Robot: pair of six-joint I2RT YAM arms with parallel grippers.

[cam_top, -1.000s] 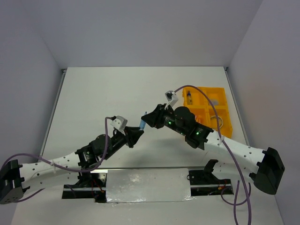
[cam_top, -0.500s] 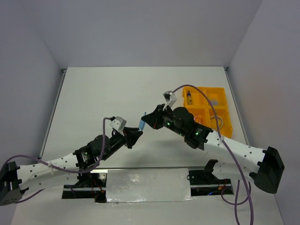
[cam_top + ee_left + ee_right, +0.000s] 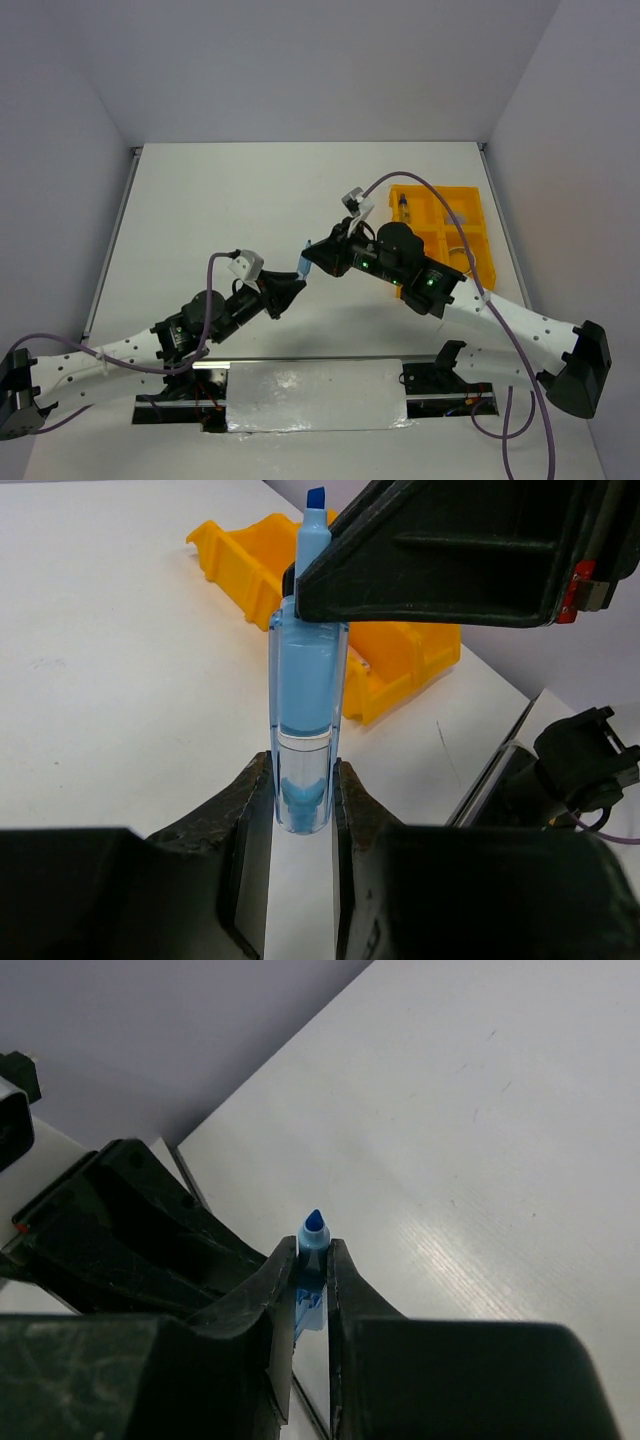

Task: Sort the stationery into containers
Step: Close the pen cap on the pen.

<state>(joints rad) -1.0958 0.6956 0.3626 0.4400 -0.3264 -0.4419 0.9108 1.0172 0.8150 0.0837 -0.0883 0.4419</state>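
A blue highlighter (image 3: pixel 303 264) with a clear barrel and a bare tip is held in the air between both grippers, above the table's middle. My left gripper (image 3: pixel 290 285) is shut on its clear rear end (image 3: pixel 305 780). My right gripper (image 3: pixel 313 257) is shut on its tip end (image 3: pixel 313 1232), and the blue tip sticks out past the fingers. The yellow-orange tray (image 3: pixel 478 232) lies at the right, partly behind the right arm. It also shows in the left wrist view (image 3: pixel 232 562). A small item (image 3: pixel 404 208) lies in its far left compartment. Other small items are also visible in the tray.
The right arm's purple cable (image 3: pixel 440 205) arcs over the tray. The white table (image 3: pixel 230 200) has raised rails at its left and right edges. A foil-covered plate (image 3: pixel 315 395) lies between the arm bases at the near edge.
Both arms have shifted slightly while holding the highlighter, which stays at about the same spot. The right elbow has moved a little down and right.
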